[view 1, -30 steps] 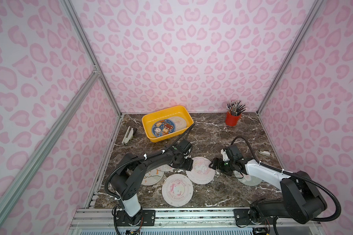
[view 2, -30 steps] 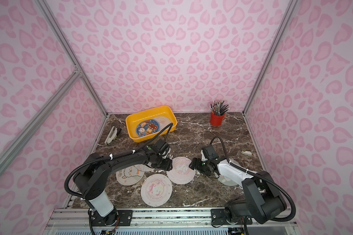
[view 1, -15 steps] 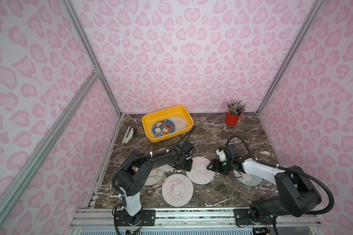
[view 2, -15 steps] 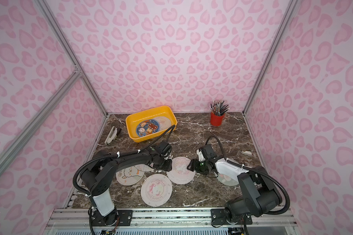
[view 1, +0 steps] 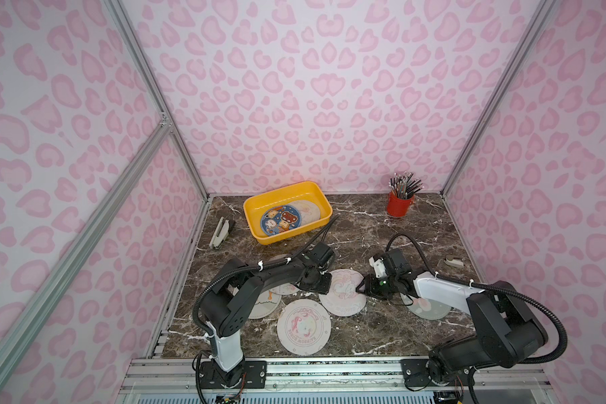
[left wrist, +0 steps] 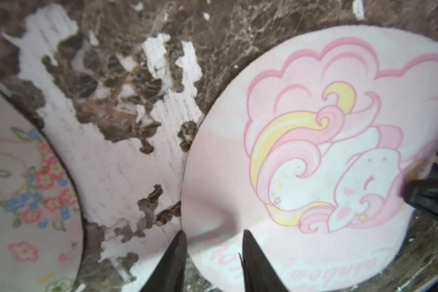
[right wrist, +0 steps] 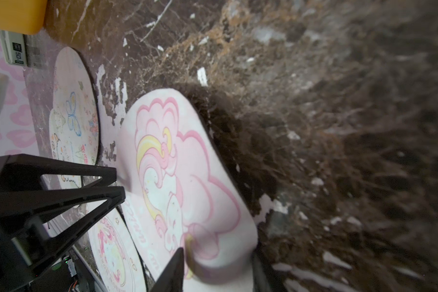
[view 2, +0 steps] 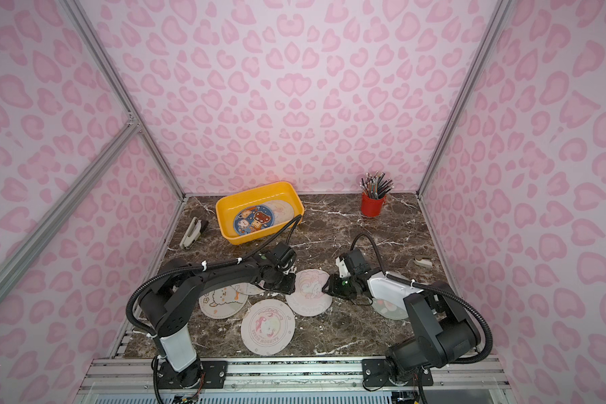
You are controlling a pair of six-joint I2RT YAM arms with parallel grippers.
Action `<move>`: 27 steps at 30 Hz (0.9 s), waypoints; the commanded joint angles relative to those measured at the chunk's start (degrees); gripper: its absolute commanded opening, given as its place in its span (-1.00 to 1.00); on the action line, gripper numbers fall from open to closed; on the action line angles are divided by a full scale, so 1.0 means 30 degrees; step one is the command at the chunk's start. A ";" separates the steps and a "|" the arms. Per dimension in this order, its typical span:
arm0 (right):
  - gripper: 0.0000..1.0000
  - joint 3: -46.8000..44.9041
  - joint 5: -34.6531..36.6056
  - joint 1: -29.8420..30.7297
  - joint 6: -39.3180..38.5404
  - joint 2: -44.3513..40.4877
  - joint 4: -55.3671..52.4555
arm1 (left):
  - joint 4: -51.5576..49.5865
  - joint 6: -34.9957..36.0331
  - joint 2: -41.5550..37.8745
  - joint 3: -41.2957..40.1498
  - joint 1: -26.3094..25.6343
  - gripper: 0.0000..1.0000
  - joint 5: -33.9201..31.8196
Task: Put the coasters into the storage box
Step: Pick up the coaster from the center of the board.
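**Both grippers close on one unicorn coaster**

Over the last second both sets of jaws have drawn in from wide to narrow, and each now pinches a rim of the same unicorn coaster (view 1: 343, 295). The left gripper (left wrist: 213, 244) has one edge between its dark fingertips (left wrist: 250, 255), where the soft material puckers into a crease. The right gripper (right wrist: 218, 260) bites the opposite edge, which curls up off the marble table (view 1: 364, 227). In both top views the coaster sits where it sat a second ago, so the lift has not begun. I judge this a two-armed pickup: the grasp is about done and the carry comes next.

The coaster is a thin, limp disc, pale pink, printed with a sleeping unicorn with a pink and yellow mane against a cloud, and cursive lettering along one side. It bends readily, so it may sag or slip if the arms move out of step.

It lies well apart from the yellow storage box (view 1: 251, 210), on the side toward the robot's bases. The box already holds a blue toast-character coaster (view 1: 281, 220) overlapping a pale coaster (view 1: 308, 209). Farther from the box lies a unicorn-badge coaster (view 1: 303, 328). Others sit partly under the arms, among them a floral coaster (left wrist: 23, 189). Most of the job remains.
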 commanded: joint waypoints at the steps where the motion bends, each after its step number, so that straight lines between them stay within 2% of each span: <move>1: -0.32 -0.0197 0.0604 0.0039 0.0135 0.0089 -0.1438 | -0.0468 -0.0208 0.0248 -0.0265 -0.0041 -0.22 0.0195; 7: -0.85 0.0040 0.0535 0.0013 0.0161 -0.0070 -0.1516 | -0.0403 -0.0246 -0.0029 -0.0371 -0.0051 -0.21 0.0101; 11: -1.00 0.0425 0.0478 0.0011 0.0168 -0.0430 -0.1829 | -0.0310 -0.0368 -0.0702 -0.0425 -0.0052 -0.13 -0.0092; 16: -1.00 0.1536 0.0231 0.0024 0.0190 -0.1146 -0.2439 | 0.0197 -0.0556 -0.2259 -0.0743 0.0053 0.08 -0.0442; 27: -1.00 0.6215 -0.0213 0.0936 -0.0115 -0.1029 -0.3025 | 0.0976 -0.0871 -0.5643 -0.2880 0.1530 0.37 -0.0721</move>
